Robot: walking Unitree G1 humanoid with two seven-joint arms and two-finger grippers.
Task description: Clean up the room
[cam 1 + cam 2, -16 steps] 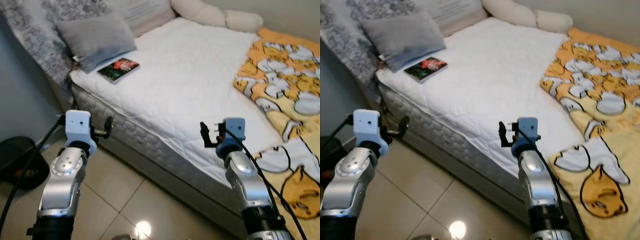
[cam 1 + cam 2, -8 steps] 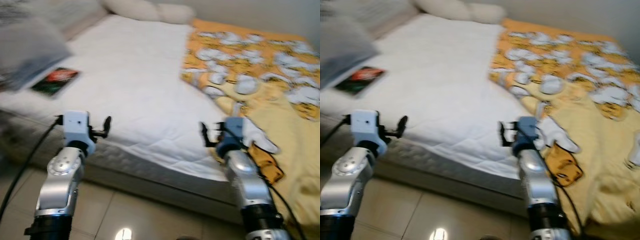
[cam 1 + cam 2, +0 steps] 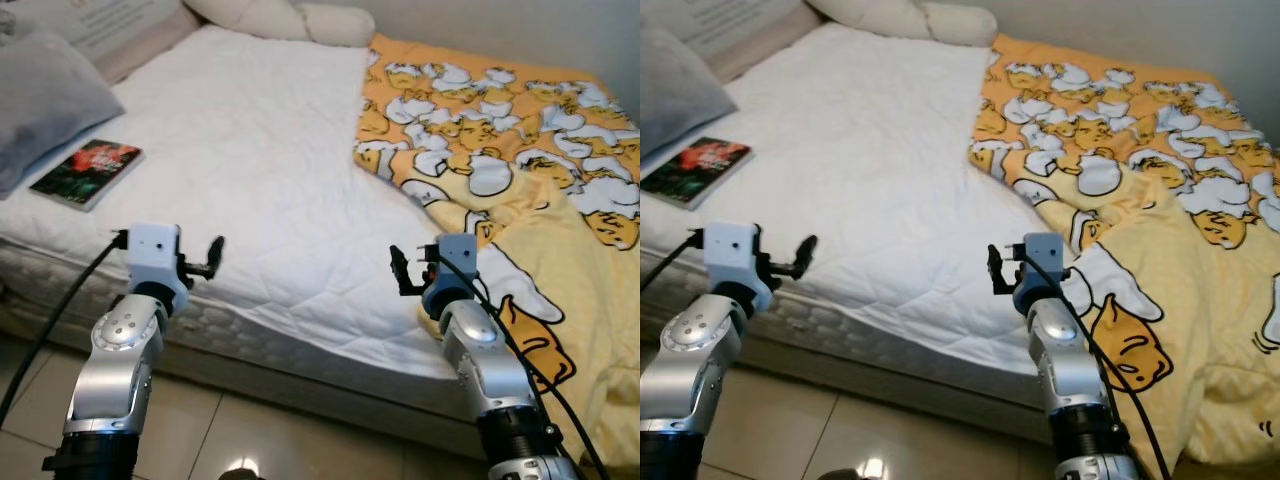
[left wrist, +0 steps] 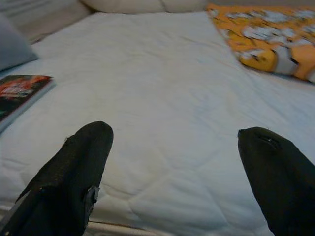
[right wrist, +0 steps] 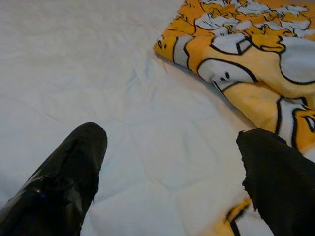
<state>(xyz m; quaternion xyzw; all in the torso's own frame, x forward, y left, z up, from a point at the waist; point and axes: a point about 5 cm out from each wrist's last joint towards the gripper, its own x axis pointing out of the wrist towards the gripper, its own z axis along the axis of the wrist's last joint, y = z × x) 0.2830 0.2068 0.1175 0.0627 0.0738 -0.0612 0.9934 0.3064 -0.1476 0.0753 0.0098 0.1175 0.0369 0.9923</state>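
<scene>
You have one bed ahead: one book at its left edge beside one grey pillow, one orange blanket rumpled over its right side. Two grippers, left gripper and right gripper, hang before the near edge, fingers spread wide, holding nothing.

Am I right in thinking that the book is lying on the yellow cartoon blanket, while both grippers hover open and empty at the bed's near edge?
Not quite: the book lies on the white quilted mattress beside the grey pillow, well apart from the yellow cartoon blanket, as the left eye view shows. The rest stands: the left gripper and right gripper are open and empty at the bed's near edge.
</scene>
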